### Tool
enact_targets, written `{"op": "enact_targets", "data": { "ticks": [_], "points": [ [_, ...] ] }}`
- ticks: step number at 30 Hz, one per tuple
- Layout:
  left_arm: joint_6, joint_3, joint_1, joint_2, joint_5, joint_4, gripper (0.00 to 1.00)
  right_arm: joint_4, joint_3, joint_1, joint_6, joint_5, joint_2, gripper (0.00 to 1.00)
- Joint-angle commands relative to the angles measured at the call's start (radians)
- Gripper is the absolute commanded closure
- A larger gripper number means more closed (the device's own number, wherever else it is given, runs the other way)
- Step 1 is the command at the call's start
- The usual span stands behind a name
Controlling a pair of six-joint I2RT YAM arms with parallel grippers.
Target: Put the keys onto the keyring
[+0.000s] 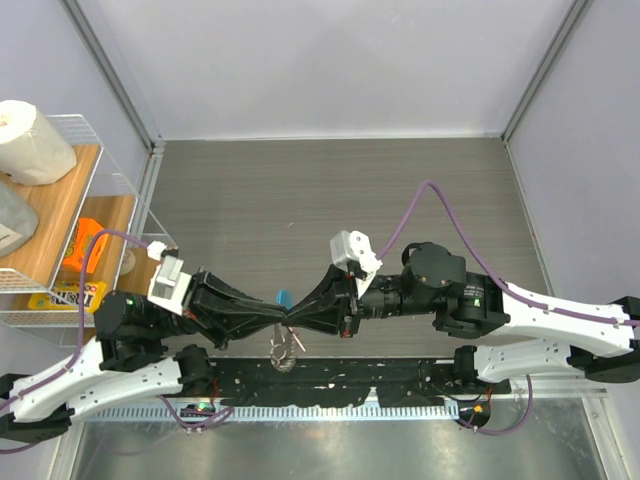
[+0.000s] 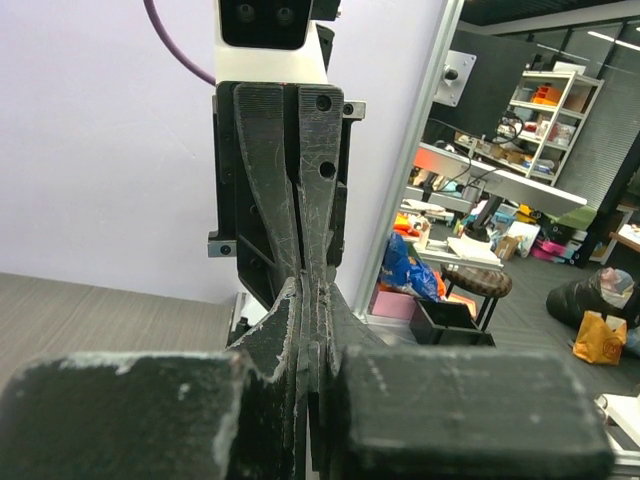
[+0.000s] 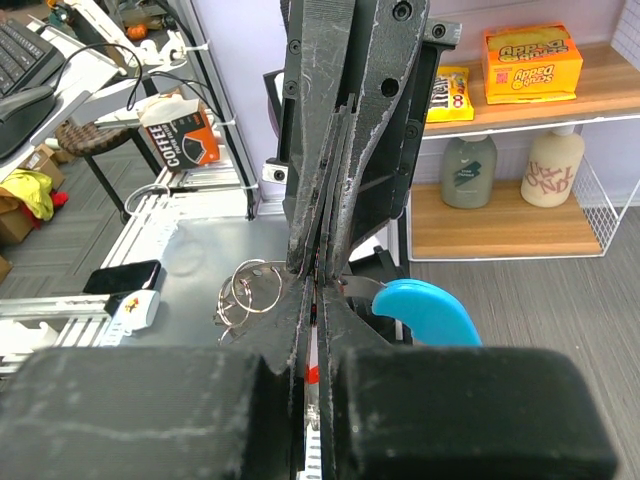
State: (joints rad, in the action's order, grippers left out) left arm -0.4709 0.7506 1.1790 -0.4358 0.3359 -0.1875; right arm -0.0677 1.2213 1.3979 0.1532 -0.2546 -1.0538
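Note:
My left gripper point(image 1: 279, 320) and right gripper point(image 1: 297, 322) meet tip to tip above the table's near edge. In the right wrist view my right gripper point(image 3: 318, 300) is shut, with a sliver of the red key head point(image 3: 311, 373) between its jaws; the blade is hidden. The left gripper's fingers point(image 3: 340, 150) face it, shut at the keyring. The keyring's silvery loops point(image 3: 245, 290) hang to one side and its light-blue crescent tag point(image 3: 430, 312) to the other. From above, the loops point(image 1: 283, 350) dangle below the tips and the tag point(image 1: 283, 298) sits just above. The left wrist view shows my left gripper point(image 2: 312, 300) shut.
A white wire shelf point(image 1: 120, 190) stands at the left with a paper roll point(image 1: 33, 143), an orange item point(image 1: 88, 245) and boxes. A metal strip point(image 1: 330, 445) and black rail run along the near edge. Frame posts point(image 1: 110, 75) bound the grey table point(image 1: 330, 190).

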Motion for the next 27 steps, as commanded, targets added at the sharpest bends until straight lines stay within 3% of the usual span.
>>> {"op": "enact_targets", "data": {
  "ticks": [1,6,10,13,15,27],
  "points": [
    [-0.003,-0.008,-0.001,-0.009,-0.032,-0.073,1.0,0.112,0.038,0.004,-0.014,0.015,0.029,0.94],
    [0.011,-0.02,0.001,0.002,-0.043,-0.148,1.0,0.14,0.009,0.004,-0.009,0.029,0.064,0.92],
    [0.02,-0.028,0.001,0.012,-0.051,-0.219,1.0,0.144,0.0,0.004,-0.004,0.04,0.084,0.75],
    [0.028,-0.033,-0.001,0.014,-0.054,-0.276,1.0,0.135,-0.012,0.004,-0.006,0.069,0.101,0.56],
    [0.029,-0.04,0.001,0.017,-0.057,-0.311,1.0,0.134,-0.02,0.004,-0.006,0.089,0.12,0.51],
    [0.018,-0.059,-0.001,-0.038,-0.026,-0.552,1.0,0.074,0.084,0.004,-0.009,0.106,0.08,0.49]
  ]
}}
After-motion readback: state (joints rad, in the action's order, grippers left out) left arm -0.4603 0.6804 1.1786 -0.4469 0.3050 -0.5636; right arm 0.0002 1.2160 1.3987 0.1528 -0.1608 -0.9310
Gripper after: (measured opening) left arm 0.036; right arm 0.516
